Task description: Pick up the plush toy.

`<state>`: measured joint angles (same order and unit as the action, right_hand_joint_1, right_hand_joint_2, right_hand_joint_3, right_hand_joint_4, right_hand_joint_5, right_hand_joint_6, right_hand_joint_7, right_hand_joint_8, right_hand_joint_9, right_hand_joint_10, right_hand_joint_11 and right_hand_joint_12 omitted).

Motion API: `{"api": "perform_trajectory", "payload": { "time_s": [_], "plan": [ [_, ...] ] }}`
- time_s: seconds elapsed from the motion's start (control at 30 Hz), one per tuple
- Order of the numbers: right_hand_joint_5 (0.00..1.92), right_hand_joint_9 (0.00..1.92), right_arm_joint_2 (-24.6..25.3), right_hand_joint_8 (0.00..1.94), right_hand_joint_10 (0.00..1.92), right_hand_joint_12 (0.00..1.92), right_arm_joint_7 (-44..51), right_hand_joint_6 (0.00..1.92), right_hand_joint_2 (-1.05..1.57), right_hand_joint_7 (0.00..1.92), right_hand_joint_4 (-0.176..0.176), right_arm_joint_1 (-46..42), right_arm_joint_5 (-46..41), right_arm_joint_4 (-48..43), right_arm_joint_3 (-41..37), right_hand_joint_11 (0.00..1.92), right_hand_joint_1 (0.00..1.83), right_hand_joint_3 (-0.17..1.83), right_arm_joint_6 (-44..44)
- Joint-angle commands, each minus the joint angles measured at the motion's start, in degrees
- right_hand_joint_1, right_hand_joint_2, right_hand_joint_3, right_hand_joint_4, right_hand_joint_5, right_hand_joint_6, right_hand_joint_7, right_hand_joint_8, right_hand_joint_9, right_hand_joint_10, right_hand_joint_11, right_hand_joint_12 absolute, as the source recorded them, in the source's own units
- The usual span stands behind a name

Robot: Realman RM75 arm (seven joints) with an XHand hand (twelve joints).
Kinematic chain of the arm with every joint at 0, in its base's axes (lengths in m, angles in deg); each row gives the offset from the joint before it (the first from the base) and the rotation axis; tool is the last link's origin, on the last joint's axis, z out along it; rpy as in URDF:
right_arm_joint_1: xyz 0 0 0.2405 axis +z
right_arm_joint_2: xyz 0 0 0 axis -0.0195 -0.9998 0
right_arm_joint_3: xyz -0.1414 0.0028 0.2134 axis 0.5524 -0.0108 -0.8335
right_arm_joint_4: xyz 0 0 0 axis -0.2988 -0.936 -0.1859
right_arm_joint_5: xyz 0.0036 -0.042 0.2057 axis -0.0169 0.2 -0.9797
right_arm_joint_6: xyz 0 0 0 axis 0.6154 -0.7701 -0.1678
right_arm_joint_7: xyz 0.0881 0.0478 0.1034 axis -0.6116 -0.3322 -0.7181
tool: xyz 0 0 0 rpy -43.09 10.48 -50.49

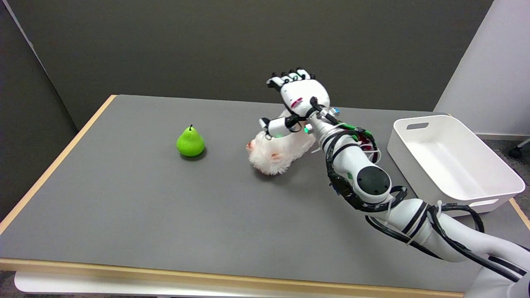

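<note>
A green pear [190, 142] sits left and a white bin [453, 159] right of the plush toy [275, 151] — the right hand [299, 101] hovers over its far side, partly hiding it.

Right arm reaching in from my lower right.
I see the right hand [299, 98] raised, back toward camera, fingers curled forward, thumb out to the left.

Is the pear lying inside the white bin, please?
No, the pear stands on the grey table, left of the plush toy; the bin is at the right.
</note>
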<state>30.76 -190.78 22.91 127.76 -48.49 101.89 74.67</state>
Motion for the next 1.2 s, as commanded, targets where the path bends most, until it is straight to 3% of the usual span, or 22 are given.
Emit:
{"api": "perform_trajectory", "payload": {
  "time_s": [0.03,0.53,0.97,1.13,1.2],
  "plan": [
    [0.27,0.19,-0.16,0.43,0.80,1.29,-0.27,0.51,0.58,0.35,0.000,-0.52,-1.92,10.35,-4.87,0.04,0.57,0.89,4.59],
    [0.27,0.19,-0.24,0.43,0.80,1.28,-0.27,0.53,0.58,0.35,-0.003,-0.44,-4.00,11.85,-5.34,0.04,0.58,0.90,4.03],
    [0.30,0.30,-0.24,0.47,0.94,1.47,-1.00,0.53,0.62,0.43,-0.009,-0.21,-4.08,12.26,-3.90,0.24,0.63,0.87,3.87],
    [0.34,0.47,-0.24,0.63,1.09,1.62,-2.08,0.63,0.66,0.55,-0.002,-0.59,-3.52,12.41,-3.43,0.41,0.75,0.89,3.87],
    [0.45,0.64,-0.24,0.91,1.24,1.70,-2.18,0.94,0.73,0.68,0.032,-0.76,-3.51,12.41,-3.26,0.57,0.86,0.88,3.70]
  ]
}}
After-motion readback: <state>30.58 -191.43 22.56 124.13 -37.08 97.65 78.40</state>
